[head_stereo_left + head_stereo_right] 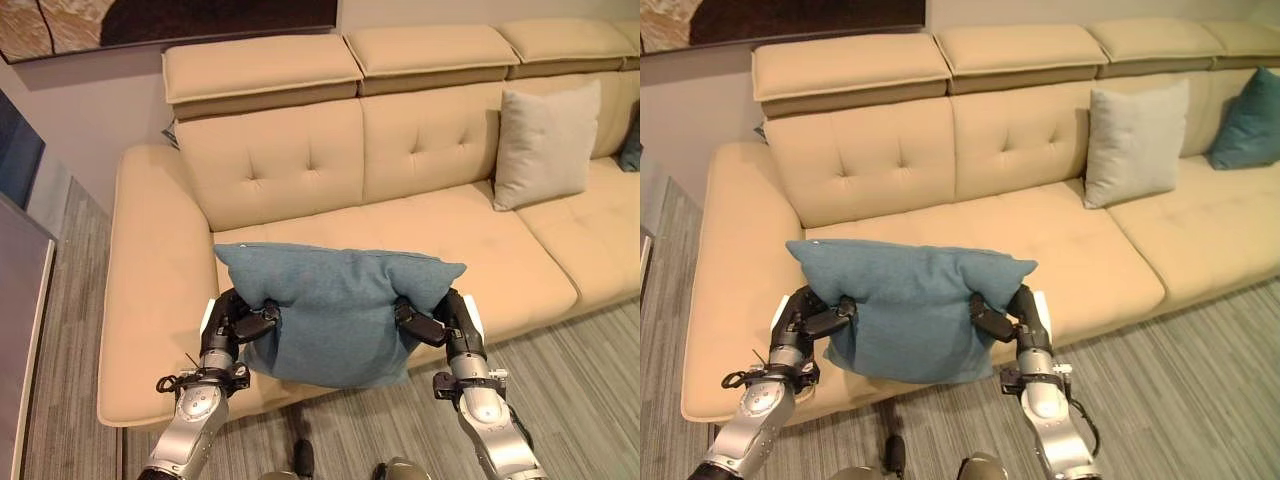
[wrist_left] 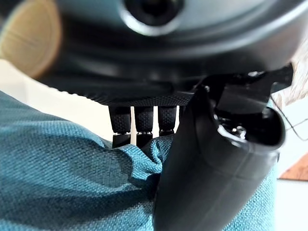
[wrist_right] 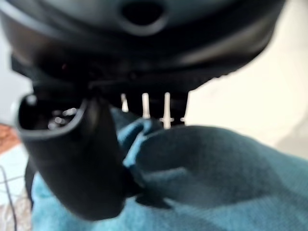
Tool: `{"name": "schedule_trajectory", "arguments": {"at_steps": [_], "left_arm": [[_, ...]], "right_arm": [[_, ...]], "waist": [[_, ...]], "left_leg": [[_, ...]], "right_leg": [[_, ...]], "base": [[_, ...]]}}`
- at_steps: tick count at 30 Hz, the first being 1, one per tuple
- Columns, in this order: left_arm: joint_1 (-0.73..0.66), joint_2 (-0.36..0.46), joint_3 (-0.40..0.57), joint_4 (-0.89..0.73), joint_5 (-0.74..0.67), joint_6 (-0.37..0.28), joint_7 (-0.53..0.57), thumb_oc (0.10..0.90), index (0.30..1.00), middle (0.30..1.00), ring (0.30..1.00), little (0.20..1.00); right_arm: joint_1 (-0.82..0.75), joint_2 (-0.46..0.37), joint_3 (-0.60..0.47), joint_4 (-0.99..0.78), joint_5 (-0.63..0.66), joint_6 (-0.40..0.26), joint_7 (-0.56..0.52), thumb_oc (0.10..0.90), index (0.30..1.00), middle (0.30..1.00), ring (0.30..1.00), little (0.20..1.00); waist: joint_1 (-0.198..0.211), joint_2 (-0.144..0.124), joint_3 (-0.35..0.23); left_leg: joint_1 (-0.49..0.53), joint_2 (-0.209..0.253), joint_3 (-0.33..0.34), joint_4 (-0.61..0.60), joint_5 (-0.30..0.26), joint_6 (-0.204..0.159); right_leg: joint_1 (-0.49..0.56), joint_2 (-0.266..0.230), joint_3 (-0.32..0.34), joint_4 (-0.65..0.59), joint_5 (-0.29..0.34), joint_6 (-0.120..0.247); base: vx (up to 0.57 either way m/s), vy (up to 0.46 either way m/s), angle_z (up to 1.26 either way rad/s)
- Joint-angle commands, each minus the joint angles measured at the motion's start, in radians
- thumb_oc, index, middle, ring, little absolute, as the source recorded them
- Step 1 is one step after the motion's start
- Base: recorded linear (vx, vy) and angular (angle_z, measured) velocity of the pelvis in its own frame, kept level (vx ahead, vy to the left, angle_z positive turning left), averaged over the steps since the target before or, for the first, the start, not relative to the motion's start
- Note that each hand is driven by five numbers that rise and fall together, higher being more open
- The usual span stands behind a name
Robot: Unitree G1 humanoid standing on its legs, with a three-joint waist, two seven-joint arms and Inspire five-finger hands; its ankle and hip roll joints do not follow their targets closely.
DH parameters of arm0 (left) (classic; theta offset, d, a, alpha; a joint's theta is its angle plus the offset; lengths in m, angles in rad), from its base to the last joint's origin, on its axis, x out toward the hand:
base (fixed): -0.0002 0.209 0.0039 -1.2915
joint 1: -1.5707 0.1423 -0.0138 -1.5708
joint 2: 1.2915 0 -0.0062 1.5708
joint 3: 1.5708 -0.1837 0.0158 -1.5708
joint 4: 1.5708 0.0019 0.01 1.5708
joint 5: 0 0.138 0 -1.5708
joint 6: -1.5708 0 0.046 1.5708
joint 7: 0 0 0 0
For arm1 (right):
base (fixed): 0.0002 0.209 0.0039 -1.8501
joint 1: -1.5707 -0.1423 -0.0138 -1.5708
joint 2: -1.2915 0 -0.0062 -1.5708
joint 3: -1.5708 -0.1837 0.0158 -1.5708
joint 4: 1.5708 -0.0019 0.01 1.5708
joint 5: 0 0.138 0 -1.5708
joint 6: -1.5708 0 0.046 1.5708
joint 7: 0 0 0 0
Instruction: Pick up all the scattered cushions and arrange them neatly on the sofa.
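A teal cushion (image 1: 335,310) hangs between both hands above the front edge of the beige sofa (image 1: 400,230). My left hand (image 1: 238,322) pinches its left side, thumb and fingers pressed into the fabric (image 2: 72,168). On the other side my right hand (image 1: 440,322) grips the cloth (image 3: 207,168) in the same way. A light grey cushion (image 1: 545,145) leans upright against the sofa back at the right. Another teal cushion (image 1: 1248,120) rests further right on the sofa.
The sofa seat (image 1: 420,225) behind the held cushion is bare. Grey striped floor (image 1: 590,370) lies in front of the sofa. A dark picture (image 1: 150,20) hangs on the wall above, and a grey panel (image 1: 25,300) stands at the left.
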Motion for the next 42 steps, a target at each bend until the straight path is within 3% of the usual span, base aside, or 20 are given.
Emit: {"name": "schedule_trajectory", "arguments": {"at_steps": [1, 4, 7, 11, 15, 20, 23, 25, 28, 33, 35, 38, 40, 42], "left_arm": [[-0.083, -0.061, -0.037, -0.142, 0.011, -0.133, -0.066, 0.4, 0.3, 0.3, 0.3, 0.3], [-0.098, -0.07, -0.036, -0.135, 0.006, -0.145, -0.065, 0.4, 0.3, 0.3, 0.3, 0.3], [-0.106, -0.071, -0.041, -0.13, 0.012, -0.15, -0.073, 0.4, 0.3, 0.3, 0.3, 0.3], [-0.105, -0.083, -0.046, -0.13, -0.012, -0.146, -0.076, 0.4, 0.3, 0.3, 0.3, 0.3], [-0.121, -0.104, -0.068, -0.118, -0.029, -0.141, -0.082, 0.4, 0.3, 0.3, 0.3, 0.3], [-0.11, -0.113, -0.073, -0.116, -0.03, -0.133, -0.091, 0.4, 0.3, 0.3, 0.3, 0.3], [-0.124, -0.116, -0.085, -0.101, -0.021, -0.124, -0.095, 0.4, 0.3, 0.3, 0.3, 0.3], [-0.126, -0.112, -0.083, -0.101, -0.009, -0.119, -0.093, 0.4, 0.3, 0.3, 0.3, 0.3], [-0.103, -0.104, -0.074, -0.117, -0.011, -0.119, -0.094, 0.4, 0.3, 0.3, 0.3, 0.3], [-0.077, -0.08, -0.055, -0.132, -0.005, -0.113, -0.094, 0.4, 0.3, 0.3, 0.3, 0.3], [-0.075, -0.066, -0.042, -0.135, -0.007, -0.115, -0.094, 0.4, 0.3, 0.3, 0.3, 0.3], [-0.075, -0.049, -0.032, -0.14, -0.001, -0.118, -0.087, 0.4, 0.3, 0.3, 0.3, 0.3], [-0.071, -0.049, -0.032, -0.141, -0.001, -0.121, -0.089, 0.4, 0.3, 0.3, 0.3, 0.3], [-0.067, -0.051, -0.029, -0.141, 0.0, -0.123, -0.096, 0.4, 0.3, 0.3, 0.3, 0.3]], "right_arm": [[-0.121, 0.005, 0.005, -0.104, -0.001, -0.128, 0.015, 0.4, 0.3, 0.3, 0.3, 0.3], [-0.126, -0.002, 0.002, -0.107, -0.008, -0.13, 0.005, 0.4, 0.3, 0.3, 0.3, 0.3], [-0.128, -0.008, -0.003, -0.101, -0.013, -0.131, 0.004, 0.4, 0.3, 0.3, 0.3, 0.3], [-0.115, -0.026, -0.007, -0.103, 0.001, -0.133, 0.007, 0.4, 0.3, 0.3, 0.3, 0.3], [-0.092, -0.06, -0.041, -0.101, 0.031, -0.14, -0.006, 0.4, 0.3, 0.3, 0.3, 0.3], [-0.068, -0.064, -0.057, -0.109, 0.035, -0.138, -0.007, 0.4, 0.3, 0.3, 0.3, 0.3], [-0.065, -0.063, -0.077, -0.116, 0.03, -0.136, -0.022, 0.4, 0.3, 0.3, 0.3, 0.3], [-0.073, -0.059, -0.075, -0.11, 0.033, -0.132, -0.029, 0.4, 0.3, 0.3, 0.3, 0.3], [-0.079, -0.051, -0.063, -0.105, 0.026, -0.131, -0.023, 0.4, 0.3, 0.3, 0.3, 0.3], [-0.079, -0.023, -0.044, -0.101, 0.017, -0.128, -0.003, 0.4, 0.3, 0.3, 0.3, 0.3], [-0.092, -0.011, -0.037, -0.105, 0.01, -0.128, 0.006, 0.4, 0.3, 0.3, 0.3, 0.3], [-0.105, -0.001, -0.032, -0.105, 0.006, -0.127, 0.013, 0.4, 0.3, 0.3, 0.3, 0.3], [-0.103, 0.003, -0.033, -0.109, 0.004, -0.126, 0.015, 0.4, 0.3, 0.3, 0.3, 0.3], [-0.095, 0.005, -0.04, -0.109, 0.0, -0.126, 0.017, 0.4, 0.3, 0.3, 0.3, 0.3]], "waist": [[-0.015, -0.001, -0.084], [-0.033, -0.004, -0.068], [-0.043, -0.015, -0.072], [-0.044, -0.024, -0.092], [-0.052, -0.036, -0.065], [-0.054, -0.046, -0.058], [-0.064, -0.039, -0.071], [-0.053, -0.038, -0.073], [-0.034, -0.038, -0.077], [-0.017, -0.055, -0.098], [-0.008, -0.054, -0.093], [-0.02, -0.034, -0.075], [-0.022, -0.029, -0.073], [-0.034, -0.021, -0.075]], "left_leg": [[-0.014, 0.041, -0.027, 0.059, -0.119, -0.062], [0.013, 0.043, -0.065, 0.057, -0.128, -0.074], [0.025, 0.044, -0.08, 0.054, -0.143, -0.085], [0.02, 0.076, -0.108, 0.081, -0.153, -0.123], [-0.086, 0.122, -0.093, 0.282, -0.157, -0.168], [-0.14, 0.114, -0.052, 0.292, -0.146, -0.154], [-0.19, 0.1, 0.038, 0.201, -0.079, -0.142], [-0.237, 0.086, 0.05, 0.187, -0.047, -0.146], [-0.22, 0.079, 0.025, 0.155, -0.046, -0.14], [-0.162, 0.061, 0.019, 0.138, -0.073, -0.107], [-0.126, 0.05, 0.034, 0.135, -0.101, -0.077], [-0.099, 0.057, 0.029, 0.132, -0.114, -0.055], [-0.086, 0.056, 0.024, 0.125, -0.118, -0.052], [-0.054, 0.05, 0.003, 0.1, -0.123, -0.054]], "right_leg": [[0.101, 0.084, 0.004, -0.134, 0.082, 0.006], [0.048, 0.105, 0.076, -0.177, 0.13, 0.019], [0.073, 0.123, 0.107, -0.219, 0.126, 0.017], [0.128, 0.148, 0.082, -0.273, 0.12, -0.004], [0.207, 0.165, -0.001, -0.326, 0.084, -0.045], [0.242, 0.165, -0.028, -0.348, 0.073, -0.054], [0.256, 0.177, -0.05, -0.365, 0.059, -0.051], [0.27, 0.189, -0.048, -0.365, 0.044, -0.053], [0.29, 0.202, -0.033, -0.348, 0.018, -0.052], [0.294, 0.172, 0.002, -0.25, -0.009, -0.033], [0.243, 0.128, 0.011, -0.109, 0.03, 0.003], [0.157, 0.106, 0.028, 0.05, 0.085, 0.029], [0.138, 0.103, 0.032, 0.067, 0.084, 0.027], [0.117, 0.105, 0.048, -0.003, 0.066, 0.01]], "base": [[0.15, -0.104, 0.07], [0.12, -0.113, 0.08], [0.1, -0.145, 0.38], [0.12, -0.239, 0.09], [0.06, -0.236, 0.88], [0.07, -0.057, 0.32], [0.13, 0.008, 0.43], [0.2, 0.046, 0.3], [0.25, 0.086, -0.12], [0.2, 0.133, -0.09], [0.16, 0.184, -0.32], [0.1, 0.125, -0.23], [0.1, 0.049, 0.0], [0.15, 0.003, 0.14]]}}
